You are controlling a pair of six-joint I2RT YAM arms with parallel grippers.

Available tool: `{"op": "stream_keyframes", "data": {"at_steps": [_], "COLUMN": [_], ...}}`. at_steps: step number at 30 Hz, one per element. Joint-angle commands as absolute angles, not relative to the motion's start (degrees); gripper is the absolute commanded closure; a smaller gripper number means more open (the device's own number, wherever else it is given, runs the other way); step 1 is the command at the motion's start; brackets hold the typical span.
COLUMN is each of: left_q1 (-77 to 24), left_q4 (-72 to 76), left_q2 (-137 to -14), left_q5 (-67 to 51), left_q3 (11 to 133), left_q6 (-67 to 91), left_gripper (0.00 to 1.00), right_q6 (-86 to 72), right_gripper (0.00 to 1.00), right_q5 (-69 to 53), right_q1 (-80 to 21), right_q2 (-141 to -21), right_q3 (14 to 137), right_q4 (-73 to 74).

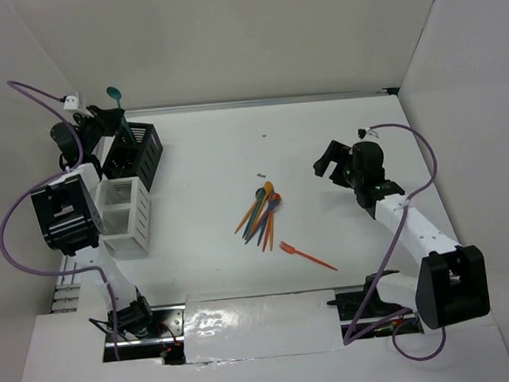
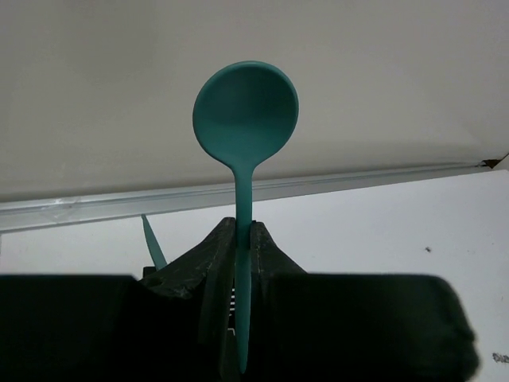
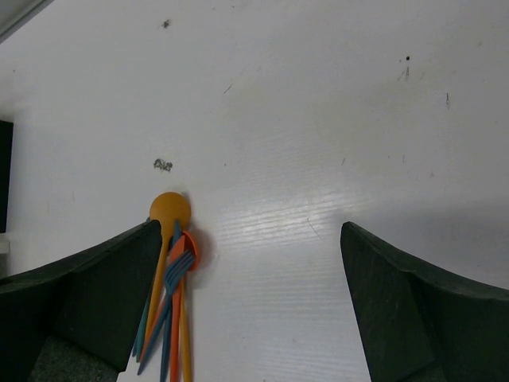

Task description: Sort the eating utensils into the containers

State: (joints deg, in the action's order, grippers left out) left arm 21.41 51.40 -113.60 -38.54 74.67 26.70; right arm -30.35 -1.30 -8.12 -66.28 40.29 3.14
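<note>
While left fingers (image 2: 215,259) pinch upright teal spoon (image 2: 245,111) by black caddy (image 1: 138,154), right fingers (image 3: 413,302) spread wide, empty

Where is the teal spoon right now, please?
Far left in the top view, the left tool holds the teal spoon upright above the black caddy.

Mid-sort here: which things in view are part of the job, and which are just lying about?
Job: teal spoon in the left gripper, pile of utensils, lone orange fork, black caddy, white caddy.
Lying about: small dark scrap, purple cables, glossy sheet at the near edge.
</note>
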Motion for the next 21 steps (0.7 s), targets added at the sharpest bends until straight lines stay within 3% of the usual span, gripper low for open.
{"op": "stream_keyframes", "data": {"at_steps": [1,8,21], "left_q1": [20.74,20.57,21.18], "left_q4": [63.89,62.67,60.47], "left_q2": [-114.96,-116.10,-110.40], "left_q5": [-40.44,-38.06,-33.75], "left_q3": [73.84,74.09,69.70], "left_q6": [23.20,21.45,22.77], "left_gripper": [0.74,0.73,0.57], "right_q6": [-29.97,-28.83,-25.66], "right_gripper": [0.00,0.00,0.00], "right_q5": [0.97,1.58,3.25], "right_q1": [-8.70,-11.68,-14.24], "right_q2": [-68.29,-73.21,-74.27], "right_q3": [44.11,47.11,49.31], "right_q4": [-0.44,-0.44,-0.97]}}
